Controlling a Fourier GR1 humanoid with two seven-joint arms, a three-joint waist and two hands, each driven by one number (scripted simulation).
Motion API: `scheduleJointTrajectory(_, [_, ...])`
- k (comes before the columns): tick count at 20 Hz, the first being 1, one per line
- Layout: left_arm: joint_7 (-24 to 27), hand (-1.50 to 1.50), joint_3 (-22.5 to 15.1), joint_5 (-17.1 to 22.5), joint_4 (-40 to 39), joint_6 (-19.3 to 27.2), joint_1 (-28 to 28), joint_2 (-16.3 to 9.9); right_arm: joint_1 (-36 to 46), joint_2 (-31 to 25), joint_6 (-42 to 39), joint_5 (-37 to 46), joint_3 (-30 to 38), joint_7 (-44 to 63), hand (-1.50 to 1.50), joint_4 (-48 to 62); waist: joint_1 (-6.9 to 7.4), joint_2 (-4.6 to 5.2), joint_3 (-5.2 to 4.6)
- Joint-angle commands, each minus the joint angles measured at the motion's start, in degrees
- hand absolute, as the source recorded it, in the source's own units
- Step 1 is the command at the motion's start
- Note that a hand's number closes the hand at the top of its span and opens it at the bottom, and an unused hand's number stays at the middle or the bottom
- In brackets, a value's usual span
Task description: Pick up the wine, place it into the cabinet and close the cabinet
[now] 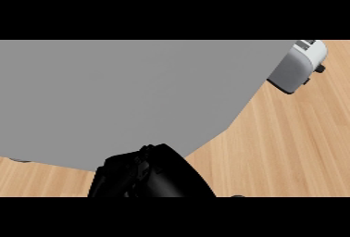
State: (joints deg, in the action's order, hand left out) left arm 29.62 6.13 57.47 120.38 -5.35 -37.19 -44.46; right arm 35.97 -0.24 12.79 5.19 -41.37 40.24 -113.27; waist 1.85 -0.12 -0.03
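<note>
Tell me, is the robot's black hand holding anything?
It cannot be told. The black hand sits against the big grey panel, and its fingers are not clear. No wine shows.

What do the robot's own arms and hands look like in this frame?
Only one robot hand shows, at the lower edge. It is black all over and bulky, lumpy and segmented on one side and smoothly rounded on the other. No forearm, cables or markings can be made out.

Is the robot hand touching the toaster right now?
Apart. Head view shows the robot hand at the bottom edge and the toaster top right, bare wooden counter between.
</note>
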Motion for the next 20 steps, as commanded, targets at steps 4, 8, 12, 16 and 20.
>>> scheduleJointTrajectory(4, [-4.3, -1.50, 5.9, 3.6, 1.3, -3.3, -1.4, 0.5, 13.2, 0.2, 2.0, -5.2, 9.3, -4.2, 1.50, 15.9, 0.04, 0.15, 0.00])
scheduleJointTrajectory(8, [-7.0, -1.50, 5.0, 0.6, 4.2, -0.1, -0.1, 1.8, 16.1, 0.2, 0.8, -5.0, 11.2, -9.3, 1.50, 24.7, -0.45, 0.28, 0.01])
scheduleJointTrajectory(12, [-9.8, -1.50, 5.7, 1.0, 5.8, -1.6, -2.1, 2.6, 16.3, -2.0, -3.9, -3.4, 17.2, -14.1, 1.50, 28.8, -0.46, 0.22, 0.05])
scheduleJointTrajectory(16, [-11.2, -1.50, 0.7, -2.4, 2.9, -1.2, 3.6, 4.0, 19.4, 0.2, -3.2, -3.4, 19.9, -21.4, 1.50, 39.5, -0.70, 0.46, 0.01])
scheduleJointTrajectory(20, [-13.1, -1.50, -3.9, -3.6, 1.8, 3.1, 9.5, 5.5, 20.9, -4.1, -8.4, -6.0, 24.9, -20.4, 1.50, 39.3, -2.01, 0.60, 0.01])
